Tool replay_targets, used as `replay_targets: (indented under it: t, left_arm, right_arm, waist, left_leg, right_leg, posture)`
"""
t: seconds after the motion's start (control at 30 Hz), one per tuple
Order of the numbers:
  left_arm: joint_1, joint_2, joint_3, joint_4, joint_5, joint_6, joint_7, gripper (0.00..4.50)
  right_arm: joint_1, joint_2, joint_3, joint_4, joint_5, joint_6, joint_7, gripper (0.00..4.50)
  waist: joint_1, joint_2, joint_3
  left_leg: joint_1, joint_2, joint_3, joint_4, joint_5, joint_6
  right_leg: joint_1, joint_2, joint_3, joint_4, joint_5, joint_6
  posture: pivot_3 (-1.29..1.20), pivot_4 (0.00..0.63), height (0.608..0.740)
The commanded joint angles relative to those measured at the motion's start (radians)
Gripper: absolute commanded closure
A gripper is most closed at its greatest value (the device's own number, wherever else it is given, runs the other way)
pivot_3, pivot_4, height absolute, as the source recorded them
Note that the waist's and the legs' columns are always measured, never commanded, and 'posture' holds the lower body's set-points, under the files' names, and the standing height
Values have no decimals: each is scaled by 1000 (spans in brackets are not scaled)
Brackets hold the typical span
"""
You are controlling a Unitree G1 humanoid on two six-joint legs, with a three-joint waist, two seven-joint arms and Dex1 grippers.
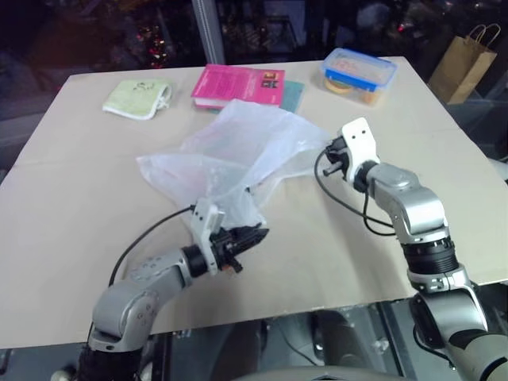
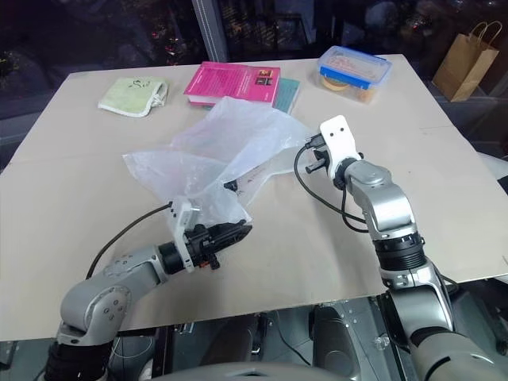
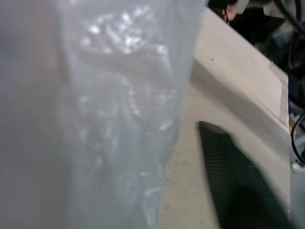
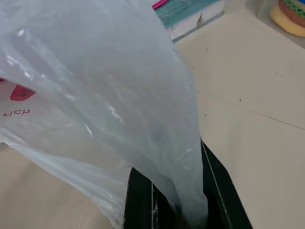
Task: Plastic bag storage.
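Observation:
The plastic bag [image 1: 238, 151], thin translucent white film with faint red print [image 4: 21, 93], hangs spread above the middle of the table [image 1: 95, 222]. My right gripper [image 4: 176, 210] is shut on the bag's right-hand end and holds it off the board; in the head view it sits at the bag's right edge [image 1: 329, 152]. My left gripper [image 1: 248, 236] is low, near the table's front, under the bag's near bottom corner and closing on that edge. In the left wrist view the film [image 3: 105, 119] hides one finger, and the other black finger [image 3: 238, 191] shows beside it.
At the back of the table lie a green cloth [image 1: 136, 98], a pink book [image 1: 238, 86] on a teal one [image 1: 294, 95], and a clear food box with a blue lid [image 1: 359, 75]. A brown paper bag [image 1: 464, 63] stands beyond the far right corner.

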Motion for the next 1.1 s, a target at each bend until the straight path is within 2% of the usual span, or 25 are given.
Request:
replay_targets:
  t: [0.03, 0.17, 0.3, 0.37, 0.43, 0.5, 0.53, 0.57, 0.63, 0.67, 0.8, 1.1]
  left_arm:
    - [50, 44, 98, -22, -60, -21, -52, 4467]
    - [27, 61, 259, 27, -338, 118, -26, 4467]
    - [-37, 81, 391, 121, -605, 198, 89, 4467]
    - [-57, 100, 415, 146, -691, 226, 140, 4467]
    - [-38, 134, 391, 118, -678, 248, 131, 4467]
    - [-24, 135, 381, 111, -730, 261, 162, 3950]
    - [-20, 135, 378, 108, -778, 269, 179, 3482]
    - [-14, 140, 368, 95, -787, 276, 186, 3249]
    - [4, 151, 341, 87, -867, 302, 225, 2185]
    - [16, 167, 331, 73, -892, 314, 221, 1821]
    - [3, 194, 299, 52, -946, 297, 262, 1821]
    - [-108, 115, 190, 119, -1078, 165, 609, 1821]
  right_arm:
    - [-17, -12, -18, -14, -4, -22, 5, 4500]
    - [-31, -4, -14, 6, -3, -37, 8, 4500]
    - [-41, 5, -12, 22, -3, -49, 9, 4500]
    - [-45, 9, -11, 29, -4, -54, 9, 4500]
    - [-48, 11, -12, 34, -6, -60, 8, 4500]
    - [-50, 14, -13, 39, -9, -64, 6, 4500]
    - [-50, 14, -13, 40, -11, -65, 6, 4500]
    - [-49, 15, -13, 40, -11, -65, 5, 4500]
    - [-47, 15, -13, 36, -12, -64, 4, 4500]
    - [-45, 14, -14, 33, -12, -62, 5, 4500]
    - [-40, 8, -16, 27, -12, -55, 6, 4500]
    - [-35, 4, -17, 16, -12, -47, 1, 4500]
  waist:
    - [-1, 0, 0]
    - [2, 0, 0]
    - [-1, 0, 0]
    - [-2, 0, 0]
    - [-3, 0, 0]
    - [-4, 0, 0]
    - [-4, 0, 0]
    - [-3, 0, 0]
    - [-3, 0, 0]
    - [-3, 0, 0]
    - [-2, 0, 0]
    - [0, 0, 0]
  left_leg:
    - [0, 0, 0, 0, 0, 0]
    - [0, 1, -1, 1, 0, 0]
    - [0, 1, -2, 2, 0, 0]
    - [0, 1, -2, 2, 0, 0]
    - [0, 1, -2, 2, 0, 0]
    - [0, 0, -1, 2, 0, 0]
    - [0, 0, -1, 2, 0, 0]
    - [0, 1, -1, 2, 0, 0]
    - [0, 1, -1, 2, 0, 0]
    - [0, 1, -1, 2, 0, 0]
    - [0, 1, -1, 2, 0, 0]
    - [0, 1, -1, 2, 0, 0]
  right_leg:
    - [0, 0, 0, 0, 0, 0]
    - [1, 0, -2, 0, 0, 0]
    - [1, 0, -2, 0, 0, 1]
    - [1, 1, -2, 1, 0, 0]
    - [1, 1, -2, 1, 0, 0]
    - [1, 1, -1, 0, 0, 0]
    - [1, 1, 0, 0, 0, 0]
    - [1, 1, 0, 0, 0, 0]
    - [1, 1, -1, 0, 0, 0]
    - [1, 1, -1, 0, 0, 0]
    - [1, 1, -1, 0, 0, 0]
    - [1, 1, 0, 0, 0, 0]
  posture:
    - [0, 150, 740]
    - [0, 150, 740]
    - [0, 150, 740]
    - [0, 150, 740]
    - [0, 150, 740]
    - [0, 150, 740]
    - [0, 150, 740]
    - [0, 150, 740]
    - [0, 150, 740]
    - [0, 150, 740]
    - [0, 150, 740]
    - [0, 150, 740]
